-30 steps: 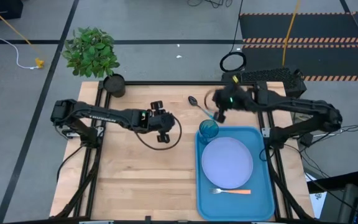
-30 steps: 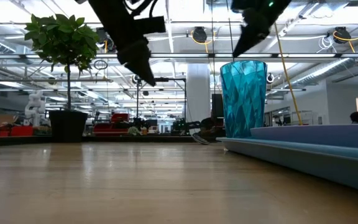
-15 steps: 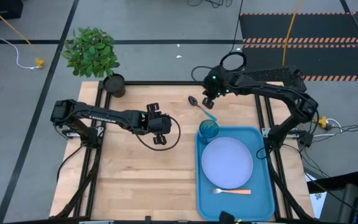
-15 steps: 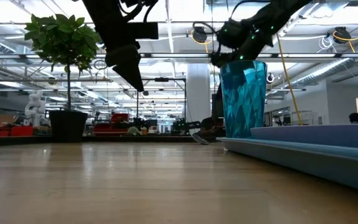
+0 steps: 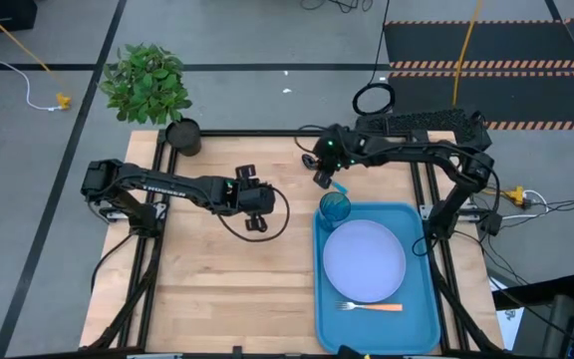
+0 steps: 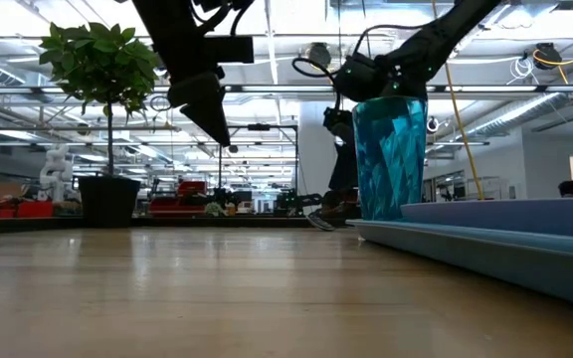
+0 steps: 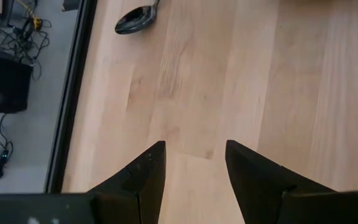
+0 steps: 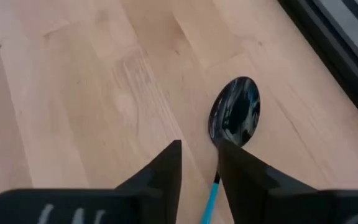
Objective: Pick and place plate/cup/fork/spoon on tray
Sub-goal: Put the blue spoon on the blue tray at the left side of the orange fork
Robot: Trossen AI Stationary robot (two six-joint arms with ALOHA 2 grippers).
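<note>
The spoon (image 8: 235,112) lies on the bare wood at the far side of the table, just beyond the tray's far left corner, with its light blue handle (image 5: 339,186) pointing toward the cup. My right gripper (image 8: 199,149) hangs low over it, slightly open, with a finger on either side of the handle just behind the dark bowl. The teal cup (image 5: 334,207), the lavender plate (image 5: 365,261) and the orange-handled fork (image 5: 372,307) rest on the blue tray (image 5: 425,299). My left gripper (image 5: 257,221) hovers open over the middle of the table.
A black pot with a green plant (image 5: 147,82) stands at the table's far left corner. The wood left of the tray (image 5: 217,289) is bare. The dark table frame (image 5: 267,133) runs along the far edge close behind the spoon.
My right gripper has come down from high above the cup and moved toward the table's left, arriving low over the spoon. My left gripper has shifted slightly toward the left edge and then stayed still. The spoon, cup, plate and fork have not moved.
</note>
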